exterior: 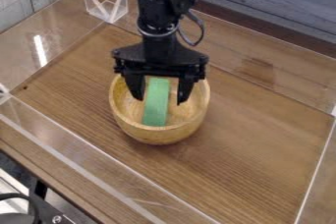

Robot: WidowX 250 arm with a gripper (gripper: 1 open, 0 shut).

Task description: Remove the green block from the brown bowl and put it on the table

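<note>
**Open gripper poised over the block in the bowl**

At the left edge, a clear acrylic wall [29, 120] runs along the table [256, 159], whose dark wood grain fills most of the view. Further back on the left, a small clear triangular stand [105, 10] sits near the rear wall.

Left of centre sits the brown bowl [160, 125], round and thick-walled, resting on the tabletop. Inside it lies the green block [157, 101], a flat bright bar leaning against the bowl's inner slope, its upper end toward the back rim.

Directly above the bowl hangs the black gripper [159, 83], pointing almost straight down from the arm that rises toward the top of the frame. Its jaws are spread wide, one finger on each side of the block's upper end, reaching down inside the rim. The fingers straddle the block without clamping it; gaps show on both sides.

To the right, the tabletop stretches bare to the far acrylic wall.
</note>
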